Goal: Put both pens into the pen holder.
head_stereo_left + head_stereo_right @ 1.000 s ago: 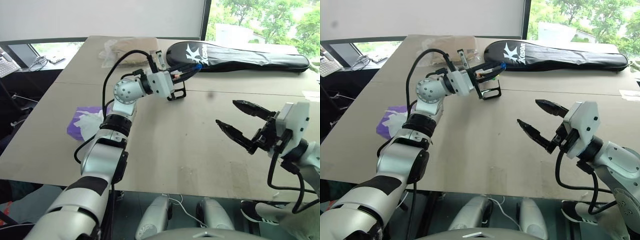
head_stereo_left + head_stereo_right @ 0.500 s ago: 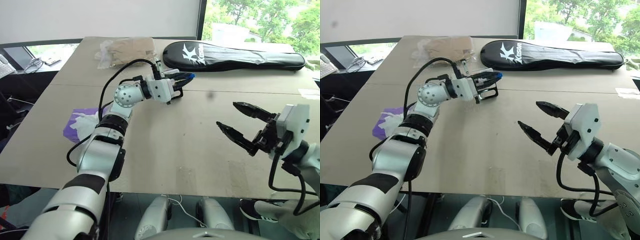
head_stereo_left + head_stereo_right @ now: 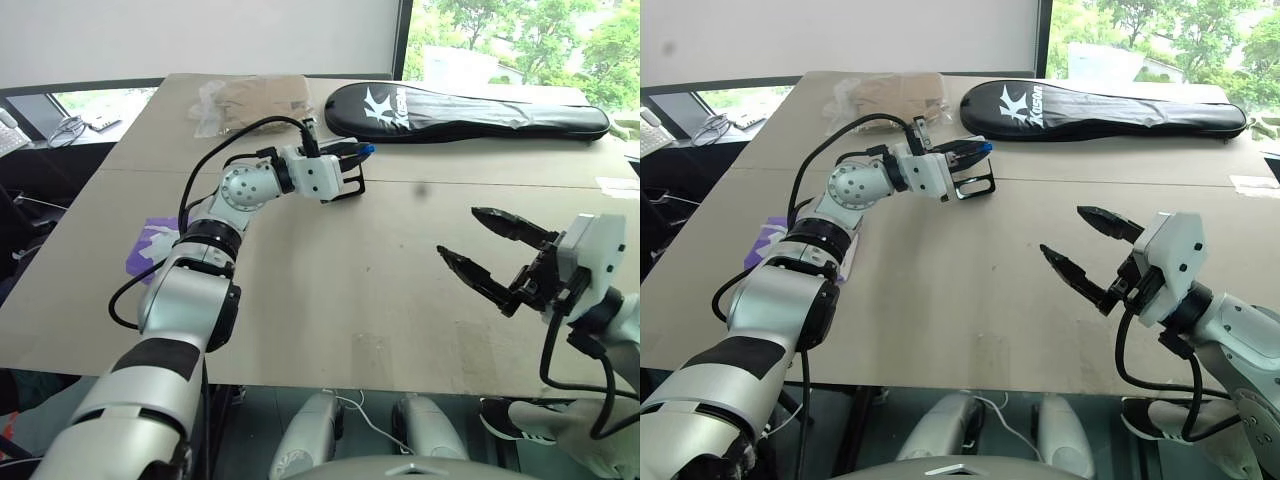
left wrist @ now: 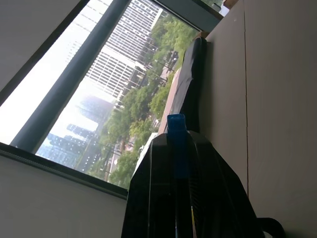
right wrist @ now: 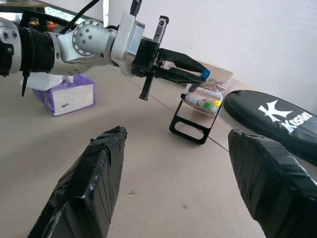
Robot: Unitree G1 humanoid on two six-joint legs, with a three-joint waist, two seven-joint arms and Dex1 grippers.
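Two slim black fingers of the left claw (image 3: 975, 152) pinch a dark pen (image 5: 200, 75) with a blue end, held level just above the open-frame black pen holder (image 5: 197, 115) with its pale top. Nearer, the right claw (image 3: 487, 252) hangs spread and empty over bare, matte tan desk (image 3: 330, 290), well apart.
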